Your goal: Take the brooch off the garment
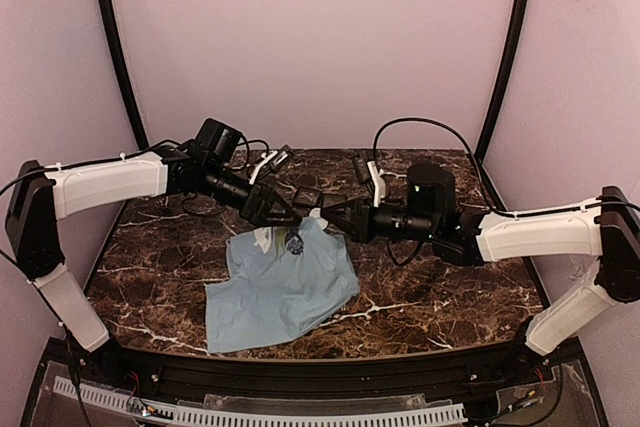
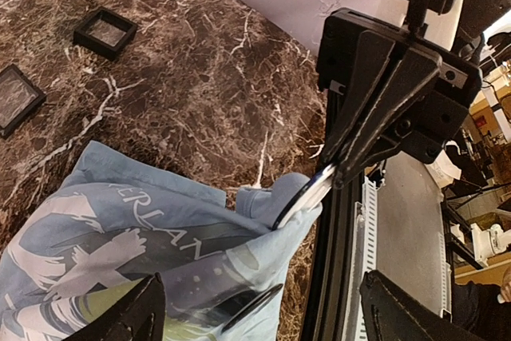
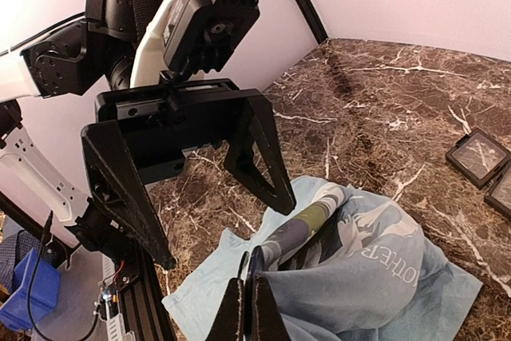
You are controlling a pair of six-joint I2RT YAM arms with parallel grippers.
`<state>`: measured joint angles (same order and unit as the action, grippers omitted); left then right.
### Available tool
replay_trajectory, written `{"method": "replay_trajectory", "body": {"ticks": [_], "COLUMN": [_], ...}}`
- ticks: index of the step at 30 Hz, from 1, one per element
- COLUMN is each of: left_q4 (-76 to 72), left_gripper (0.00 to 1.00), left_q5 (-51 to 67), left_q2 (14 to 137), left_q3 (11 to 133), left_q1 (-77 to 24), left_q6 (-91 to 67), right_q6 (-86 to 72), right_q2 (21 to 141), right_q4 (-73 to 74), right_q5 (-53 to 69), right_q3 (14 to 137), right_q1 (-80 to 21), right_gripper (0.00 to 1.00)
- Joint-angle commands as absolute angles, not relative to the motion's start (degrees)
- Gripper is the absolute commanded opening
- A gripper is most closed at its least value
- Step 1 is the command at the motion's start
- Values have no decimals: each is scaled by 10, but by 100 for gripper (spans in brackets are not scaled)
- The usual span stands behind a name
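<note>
We see pale lilac walls (image 1: 310,47) on three sides, evenly lit. Black straight poles (image 1: 112,47) at back corners. Dark brown marble table (image 1: 440,297), white veins; black rail (image 1: 300,377) along near edge.

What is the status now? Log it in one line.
left gripper open over shirt | right gripper shut on shirt edge | brooch not yet removed

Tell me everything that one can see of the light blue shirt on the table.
The shirt is soft light blue cloth with a print of white figures, pale letters and some yellow-green. It lies crumpled on the dark marble table. The shut right hand pinches a raised fold near its far edge. The open left hand hangs over the same part.
</note>
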<state>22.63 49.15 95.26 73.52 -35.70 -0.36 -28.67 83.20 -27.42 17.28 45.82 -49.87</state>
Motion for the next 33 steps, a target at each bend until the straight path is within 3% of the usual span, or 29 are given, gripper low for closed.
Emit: {"method": "replay_trajectory", "body": {"ticks": [1,16,24,30,33], "left_q4": [201,197,189,194,187], "left_gripper": [81,30,7,1,1], "left_q5": [532,550,570,587,590], "left_q2": [931,951,952,951,949], "left_q3": [730,731,730,736,732], "left_q1": [-373,-394,-398,-400,-400], "left_q6": [-15,-24,-30,-31,-37], "right_q6": [-283,-267,-259,-263,-264], "right_q2": [814,853,872,876,875], "right_q4": [-309,-267,-241,-241,-243], "right_q5": [207,282,290,277,270], "right_q3": [472,516,535,538,537], "right_q1": [-494,-493,-491,-490,-488], "right_gripper": [0,0,0,0,14]}}
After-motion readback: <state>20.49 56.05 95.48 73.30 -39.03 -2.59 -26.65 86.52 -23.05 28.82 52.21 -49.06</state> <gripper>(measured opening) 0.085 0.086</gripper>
